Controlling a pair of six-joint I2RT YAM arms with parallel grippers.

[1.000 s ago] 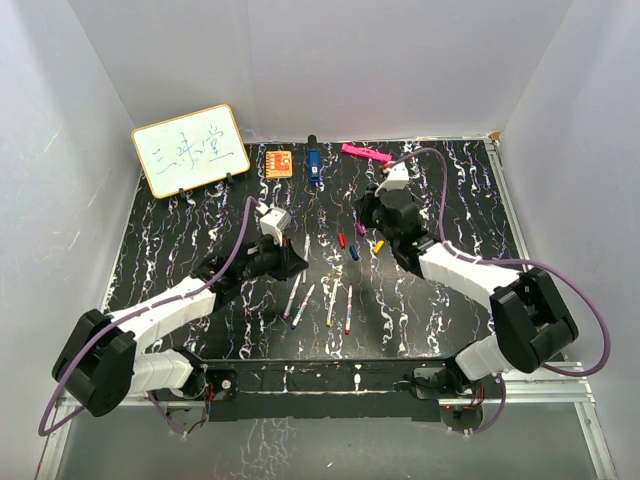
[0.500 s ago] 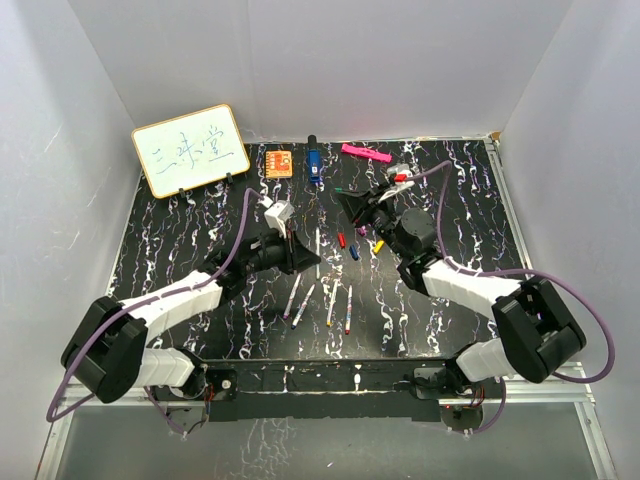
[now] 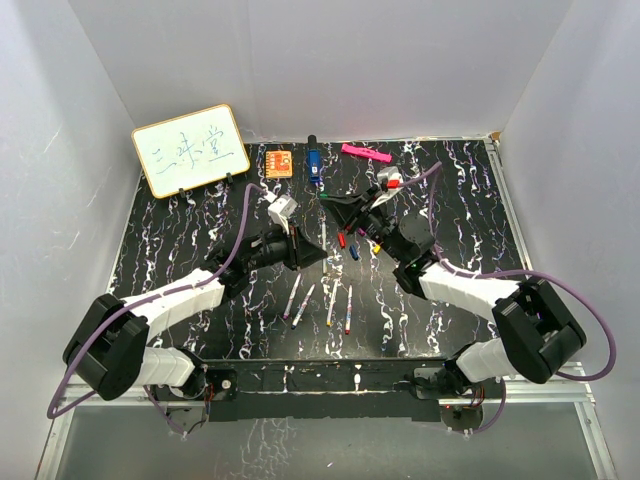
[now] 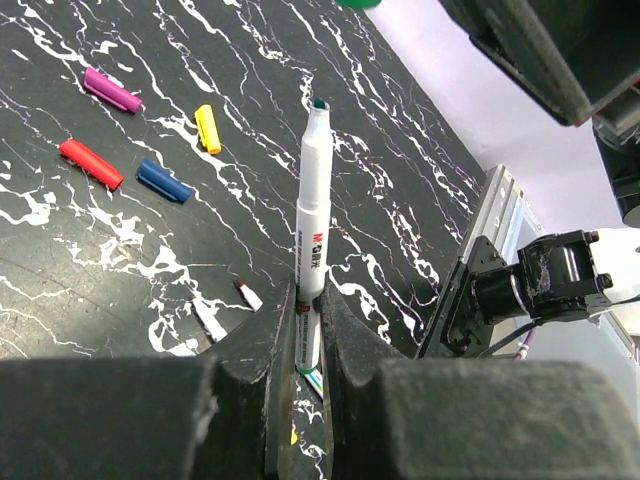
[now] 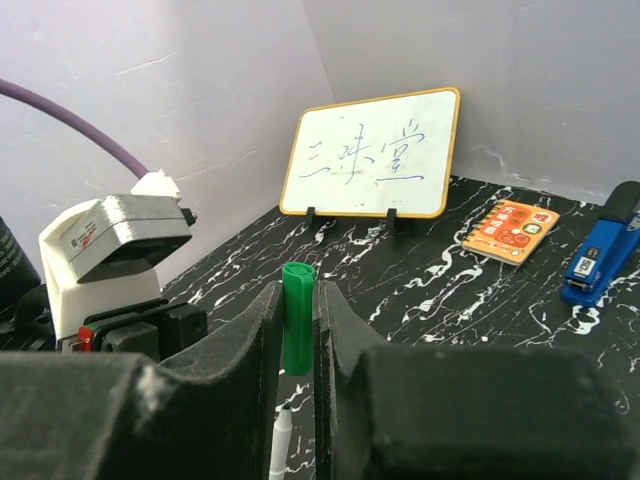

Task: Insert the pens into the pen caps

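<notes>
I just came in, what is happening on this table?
The left gripper holds a white pen with a green tip. The right gripper holds the green cap close by, but cap and pen are apart, not yet joined. Four other pens lie on the table, and the red cap, blue cap, yellow cap and purple cap lie loose near them.

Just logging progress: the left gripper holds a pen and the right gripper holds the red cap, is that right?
Not quite. The right gripper holds the green cap, as the right wrist view shows; the red cap lies on the table. The left gripper does hold a pen.
</notes>
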